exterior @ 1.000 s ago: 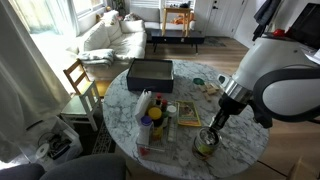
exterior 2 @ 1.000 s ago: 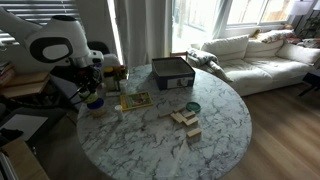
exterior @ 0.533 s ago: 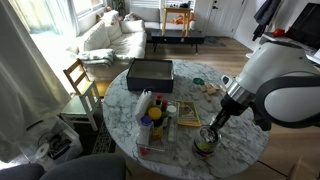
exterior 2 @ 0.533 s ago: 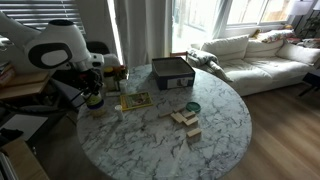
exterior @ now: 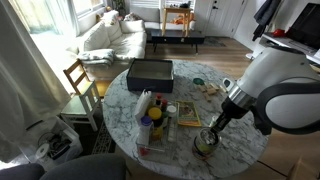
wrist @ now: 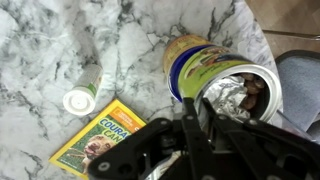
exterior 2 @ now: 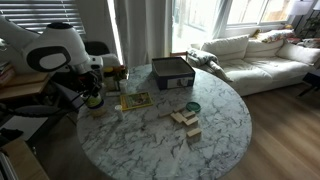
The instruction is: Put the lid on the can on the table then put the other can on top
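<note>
My gripper (wrist: 195,120) reaches down at the table's near edge and is shut on the rim of the other can (wrist: 200,65), a green tin with silvery foil inside, over another can with a blue lid. Both exterior views show the gripper (exterior: 212,133) (exterior 2: 93,93) on this can (exterior: 206,146) (exterior 2: 95,101), low over the marbled table (exterior: 185,97) (exterior 2: 225,135). A small round blue-green thing (exterior: 197,81) (exterior 2: 192,107) sits beside wooden blocks.
A black box (exterior: 150,72) (exterior 2: 172,72) stands at the table's far side. A yellow bottle (exterior: 146,122), a white cap (wrist: 78,100) and a yellow-green booklet (wrist: 105,135) (exterior 2: 135,100) lie near the gripper. Wooden blocks (exterior 2: 185,120) sit mid-table. A chair and sofa stand beyond.
The arm's wrist has shifted slightly down and sideways. The gripper stays on the other can, which has moved slightly down and sideways with it.
</note>
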